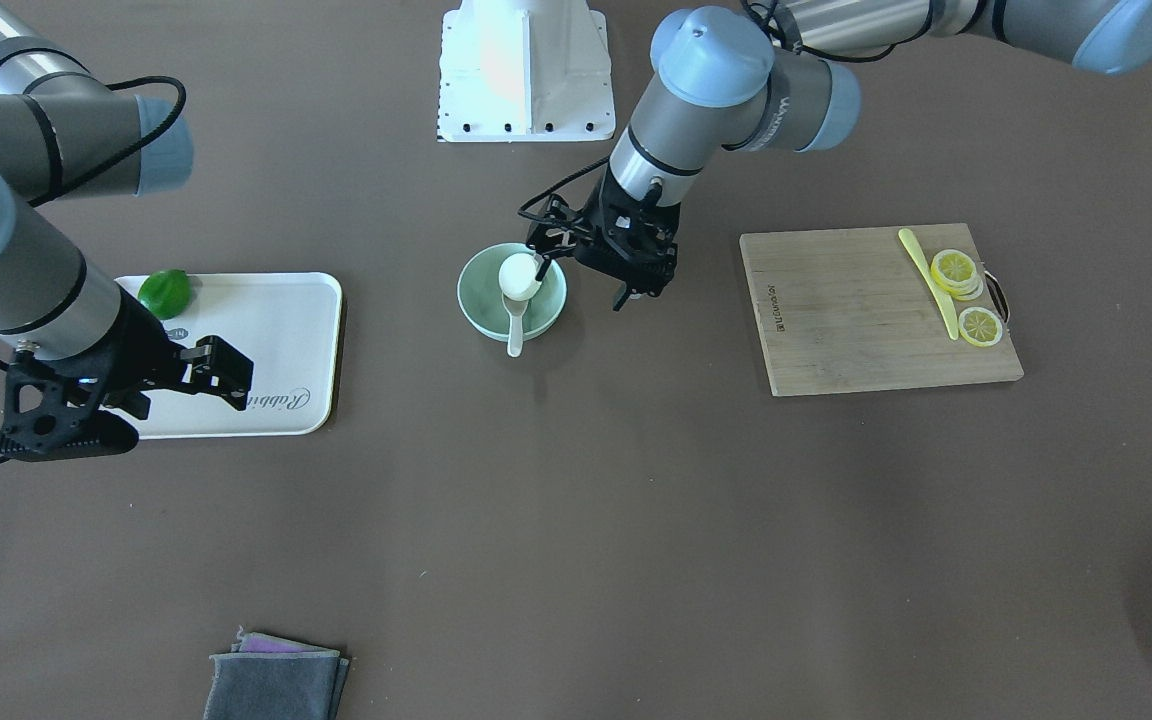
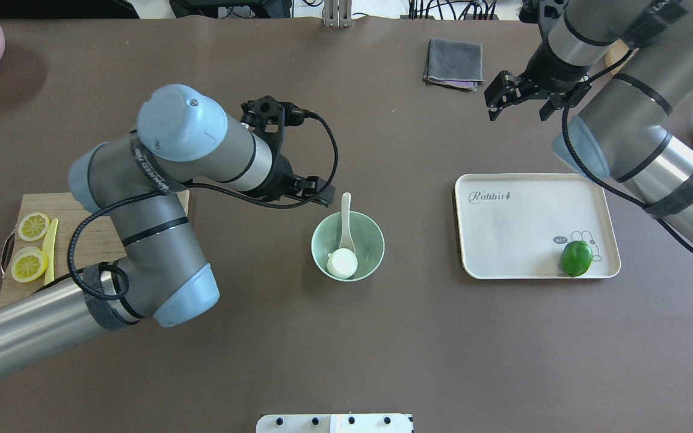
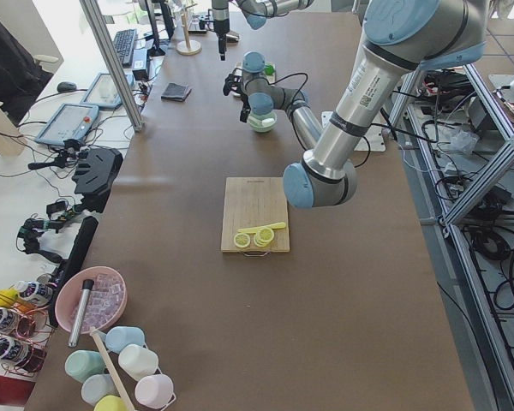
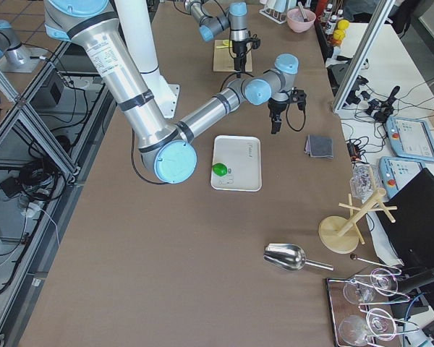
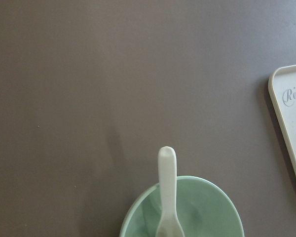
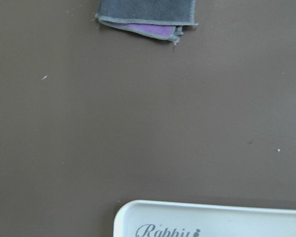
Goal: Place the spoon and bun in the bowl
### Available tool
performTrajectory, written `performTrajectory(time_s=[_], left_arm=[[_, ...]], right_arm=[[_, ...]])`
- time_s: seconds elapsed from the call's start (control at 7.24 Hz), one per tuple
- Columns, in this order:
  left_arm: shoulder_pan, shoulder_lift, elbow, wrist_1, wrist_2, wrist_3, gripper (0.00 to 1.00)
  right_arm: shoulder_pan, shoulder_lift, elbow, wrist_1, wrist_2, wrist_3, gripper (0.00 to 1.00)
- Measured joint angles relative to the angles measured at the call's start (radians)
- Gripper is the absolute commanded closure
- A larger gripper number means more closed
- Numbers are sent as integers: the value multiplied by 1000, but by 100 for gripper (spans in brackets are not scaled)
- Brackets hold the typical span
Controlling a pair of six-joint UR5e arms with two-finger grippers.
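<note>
Two task items, the spoon (image 1: 515, 325) and the bun (image 1: 518, 275), lie in the mint-green bowl (image 1: 476, 300)
Front-facing: the bun sits at the spoon's scoop end, and the handle leans out over the rim because it is too long to lie flat. The left gripper (image 1: 584, 283) hangs just beside the bowl, jaws wide apart and empty. Overhead: the right gripper (image 2: 518, 108) hovers beyond the tray (image 2: 521, 216), jaws apart, holding nothing, clear of the work. Left wrist: the handle, part of the bowl and the tray's corner show; the task looks done
</note>
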Motion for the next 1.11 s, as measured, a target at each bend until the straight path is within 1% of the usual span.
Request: performTrajectory(time_s=[0.14,0.28,0.41,0.69,0.97,1.11], left_arm=[[-84,96,-72,67,-27,158,2],[-175,194,-109,101,-40,300,2],[-269,276,-126,114,-55,389,2],[-489,412,-136,121,-146,461,2],[-737,533,-111,115,-249,632,2],[-812,573,-85,113,-273,699,2]], right_arm=[[52,-50,1,-1,14,-112,0],[99,-89,-14,-1,20,-215,0],[149,-127,-28,0,29,-306,0],[258,-223,-39,-2,48,-466,0],[357,-335,-39,4,54,-596,0],[378,-374,-38,11,36,-619,0]])
